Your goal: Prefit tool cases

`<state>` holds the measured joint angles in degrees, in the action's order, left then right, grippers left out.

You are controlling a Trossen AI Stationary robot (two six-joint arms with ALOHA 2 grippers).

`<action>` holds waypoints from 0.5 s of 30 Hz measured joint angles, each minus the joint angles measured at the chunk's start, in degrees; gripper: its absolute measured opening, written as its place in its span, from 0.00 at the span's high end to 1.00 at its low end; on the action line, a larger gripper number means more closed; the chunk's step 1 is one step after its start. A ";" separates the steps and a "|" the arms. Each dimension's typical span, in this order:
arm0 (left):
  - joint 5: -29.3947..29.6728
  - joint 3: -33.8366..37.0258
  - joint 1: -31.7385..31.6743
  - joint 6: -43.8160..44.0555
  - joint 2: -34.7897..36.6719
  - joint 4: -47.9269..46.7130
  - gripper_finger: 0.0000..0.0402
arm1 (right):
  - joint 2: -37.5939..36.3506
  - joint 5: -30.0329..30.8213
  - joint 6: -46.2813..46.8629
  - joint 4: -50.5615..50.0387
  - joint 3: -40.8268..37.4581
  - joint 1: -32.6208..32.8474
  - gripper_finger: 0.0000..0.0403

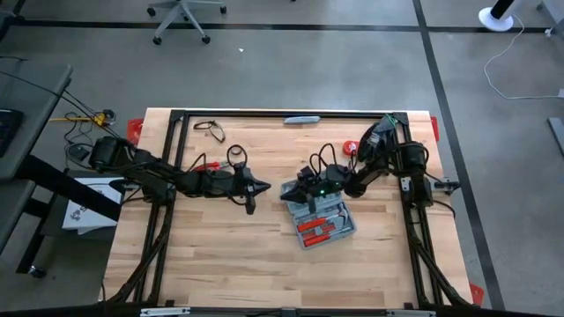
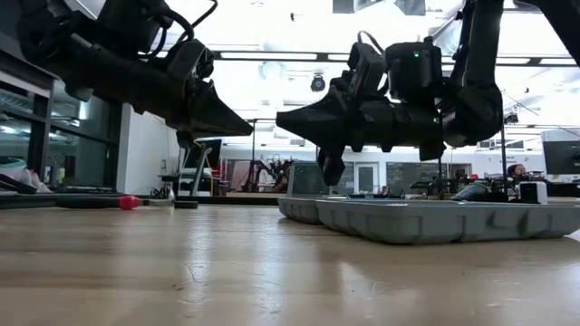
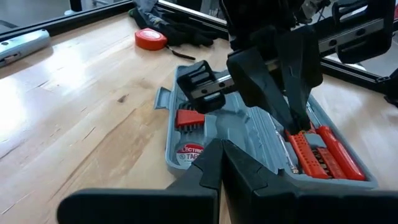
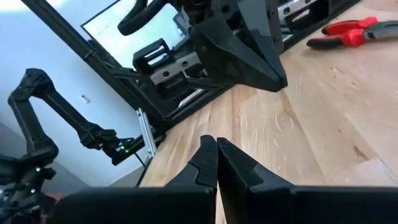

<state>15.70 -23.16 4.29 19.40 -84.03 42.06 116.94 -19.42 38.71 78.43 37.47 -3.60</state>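
The blue-grey tool case (image 1: 319, 220) lies open and flat on the wooden table, its bottom on the boards, with red-handled tools (image 3: 323, 155) in its moulded inside. My right gripper (image 1: 298, 187) is shut and hovers level over the case's far left corner, pointing toward the table's left; the low view shows it (image 2: 283, 118) clear above the case (image 2: 426, 217). My left gripper (image 1: 261, 187) is shut too. It hangs above the bare table just left of the case and points at the right gripper, the two tips close together.
Red-handled pliers (image 4: 348, 31) lie on the table under the left arm, and a red tape roll (image 3: 151, 38) lies beyond the case. A slim grey bar (image 1: 301, 119) rests at the far edge. Black frame rails (image 1: 264, 113) border the table. Bare wood (image 1: 229, 255) stretches along the near side.
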 joint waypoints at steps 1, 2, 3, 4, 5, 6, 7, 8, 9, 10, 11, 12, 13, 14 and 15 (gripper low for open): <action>-0.02 0.00 0.00 -0.01 0.00 0.02 1.00 | -0.06 0.09 -0.36 -0.46 0.00 0.00 1.00; 0.00 0.00 0.00 -0.01 0.00 0.02 1.00 | -0.06 0.32 -0.94 -1.65 0.02 0.00 1.00; 0.04 0.00 0.00 0.00 0.00 0.02 1.00 | -0.06 1.11 -1.61 -3.84 0.02 0.02 1.00; 0.07 0.00 0.00 0.00 0.00 0.02 1.00 | -0.06 2.60 -2.49 -6.95 0.01 0.02 1.00; 0.07 0.00 0.00 -0.02 0.00 0.02 1.00 | -0.04 4.58 -4.04 -9.60 0.02 0.13 1.00; 0.07 0.00 0.00 -0.01 0.00 0.01 1.00 | 0.13 6.13 -3.69 -11.17 0.24 0.29 1.00; 0.07 0.00 0.00 -0.02 0.00 0.00 1.00 | 0.52 6.28 -3.58 -11.11 0.18 0.31 1.00; 0.07 -0.02 0.00 -0.02 0.00 0.00 1.00 | 0.75 5.57 -3.65 -10.46 0.14 0.10 1.00; 0.09 -0.02 0.00 -0.02 0.00 -0.04 1.00 | 0.73 4.33 -3.30 -9.55 0.13 -0.11 1.00; 0.09 -0.02 0.00 -0.02 0.00 -0.04 1.00 | 0.49 3.23 -3.11 -8.24 -0.05 -0.28 1.00; 0.07 -0.02 0.00 -0.03 0.00 -0.08 1.00 | 0.04 2.68 -2.55 -7.78 -0.15 -0.31 1.00; 0.08 -0.02 0.00 -0.02 0.00 -0.09 1.00 | -0.60 2.45 -2.32 -7.28 -0.15 -0.25 1.00; 0.09 -0.02 0.00 -0.02 0.00 -0.09 1.00 | -1.62 2.40 -2.33 -7.25 -0.15 -0.23 1.00; 0.08 -0.02 0.00 -0.02 0.00 -0.09 1.00 | -2.77 2.28 -2.66 -7.22 -0.15 -0.19 1.00; 0.07 -0.02 0.00 -0.02 0.00 -0.12 1.00 | -3.87 2.22 -3.05 -7.49 -0.13 -0.13 1.00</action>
<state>15.77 -23.18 4.29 19.38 -84.03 41.94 113.07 -17.20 35.67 70.94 37.34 -3.72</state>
